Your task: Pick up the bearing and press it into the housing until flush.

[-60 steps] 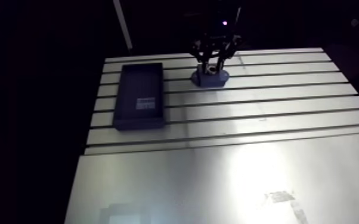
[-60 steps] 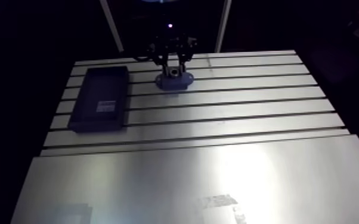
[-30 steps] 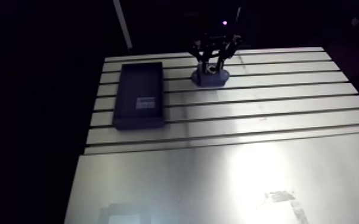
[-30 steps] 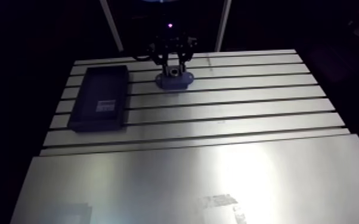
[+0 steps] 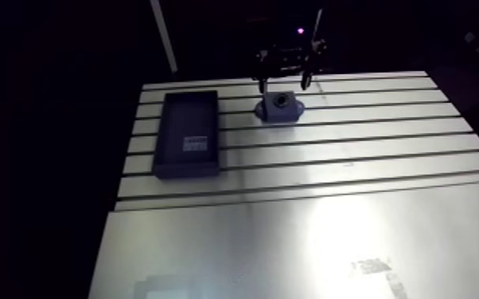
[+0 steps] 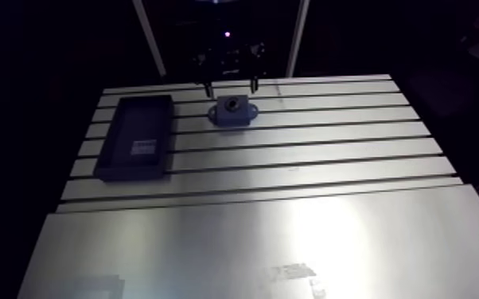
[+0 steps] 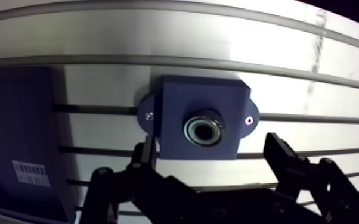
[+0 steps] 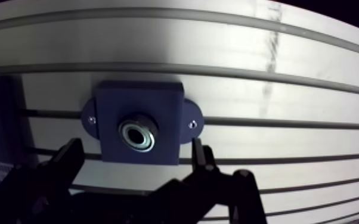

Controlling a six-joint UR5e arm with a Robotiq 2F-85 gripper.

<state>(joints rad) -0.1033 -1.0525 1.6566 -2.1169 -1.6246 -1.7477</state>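
Hovering released and empty, the hand (image 7: 212, 146) is holding its two fingers wide apart, touching nothing, and the blue housing (image 7: 176, 101) is lying just ahead of the gap between them, resting on the slotted table (image 7: 217, 36). The bearing (image 7: 204, 129) is sitting in the housing's centre bore, visibly standing proud of its face, not yet flush. The housing's ear-to-ear long axis is running along the table slots, parallel to the line between the fingers, while a dark tray (image 7: 15, 119) is lying apart, beyond one ear.

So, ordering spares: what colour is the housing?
Dark blue housing, clearest in the wrist view.
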